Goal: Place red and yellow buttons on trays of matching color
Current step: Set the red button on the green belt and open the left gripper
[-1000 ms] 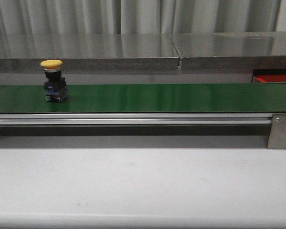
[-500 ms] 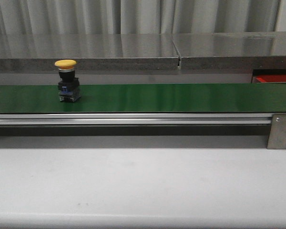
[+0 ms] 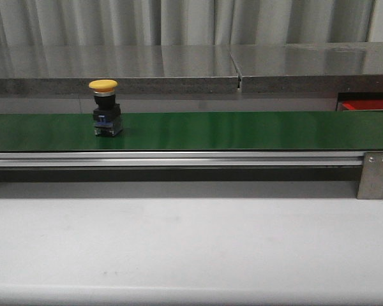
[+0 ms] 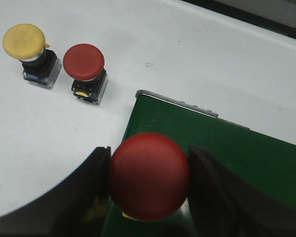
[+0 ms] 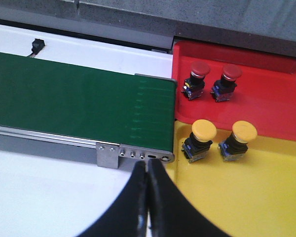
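Note:
A yellow button [image 3: 105, 105] stands upright on the green conveyor belt [image 3: 242, 131], left of its middle. My left gripper [image 4: 149, 178] is shut on a red button [image 4: 149, 170], held over the belt's end [image 4: 237, 163]. My right gripper [image 5: 148, 170] is shut and empty, above the belt's other end beside the yellow tray [image 5: 246, 197]. The yellow tray holds two yellow buttons [image 5: 201, 138]. The red tray [image 5: 276, 106] behind it holds two red buttons [image 5: 197, 79]. No gripper shows in the front view.
A loose yellow button [image 4: 27, 49] and a loose red button [image 4: 85, 69] stand on the white table [image 4: 187, 49] beside the belt's end. A metal bracket [image 3: 375, 173] closes the belt's right end. The red tray's edge [image 3: 364, 105] shows at far right.
The yellow button has travelled to the right along the belt, still upright.

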Robot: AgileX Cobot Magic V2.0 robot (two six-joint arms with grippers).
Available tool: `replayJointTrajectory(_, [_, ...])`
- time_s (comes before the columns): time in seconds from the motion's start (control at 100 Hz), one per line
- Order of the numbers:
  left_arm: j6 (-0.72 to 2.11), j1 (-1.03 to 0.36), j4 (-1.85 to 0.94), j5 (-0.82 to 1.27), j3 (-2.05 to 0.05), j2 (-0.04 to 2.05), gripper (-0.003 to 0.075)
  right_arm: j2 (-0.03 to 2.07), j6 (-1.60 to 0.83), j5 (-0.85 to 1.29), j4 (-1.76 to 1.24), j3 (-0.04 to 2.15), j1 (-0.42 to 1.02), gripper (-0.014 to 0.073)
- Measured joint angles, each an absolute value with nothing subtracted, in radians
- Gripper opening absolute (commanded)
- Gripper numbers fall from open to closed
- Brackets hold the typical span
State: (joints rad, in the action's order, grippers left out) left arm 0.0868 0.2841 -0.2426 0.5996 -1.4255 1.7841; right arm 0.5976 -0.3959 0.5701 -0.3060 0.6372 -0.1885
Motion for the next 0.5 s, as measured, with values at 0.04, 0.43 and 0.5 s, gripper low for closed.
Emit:
replayJointTrajectory(0.04, [0.087, 0.282, -0.243, 0.595, -1.42, 1.784, 0.0221, 0.598, -0.396, 0.57, -0.306, 0.637, -0.188, -0.0118])
replayJointTrajectory(0.43, [0.089, 0.278, -0.243, 0.581, -1.381, 1.784, 0.0221, 0.598, -0.396, 0.57, -0.306, 0.637, -0.188, -0.0118])
replayJointTrajectory(0.5, [0.089, 0.278, -0.243, 0.581, -1.381, 1.784, 0.0225, 0.598, -0.396, 0.57, -0.306, 0.637, -0.188, -0.0118])
